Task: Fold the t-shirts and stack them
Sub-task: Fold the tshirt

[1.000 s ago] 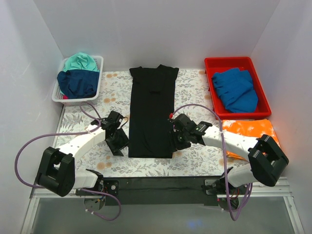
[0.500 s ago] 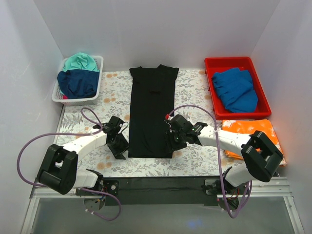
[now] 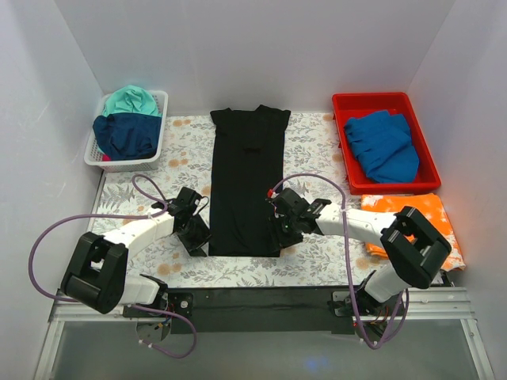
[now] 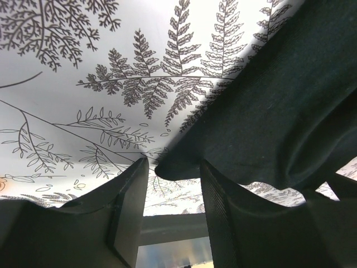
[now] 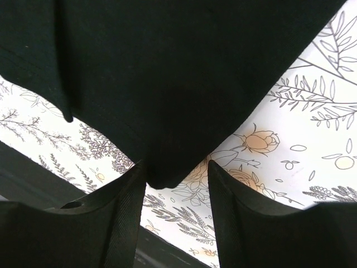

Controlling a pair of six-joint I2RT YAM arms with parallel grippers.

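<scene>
Black t-shirt [image 3: 247, 180] lying as long strip mid-table [image 3: 317, 154], hem reaching toward near edge. Left gripper [image 4: 172, 167] and right gripper [image 5: 175, 167] both standing spread, straddling near hem corners, not pinching.

A long black cloth t-shirt [image 3: 245, 182], folded into a narrow strip, lies in the middle of the flower-and-fern printed table cloth [image 3: 317, 150]. The left gripper [image 3: 198, 237] is low at the shirt's near left corner, and the right gripper [image 3: 279, 236] at its near right corner. At the back left, a white plastic basket [image 3: 162, 127] holds a teal shirt [image 3: 131, 100] and a navy shirt [image 3: 125, 134]. At the back right, a red plastic tray [image 3: 372, 97] holds a blue shirt [image 3: 382, 145]. A mottled orange shirt [image 3: 400, 207] lies just in front of the tray.
</scene>
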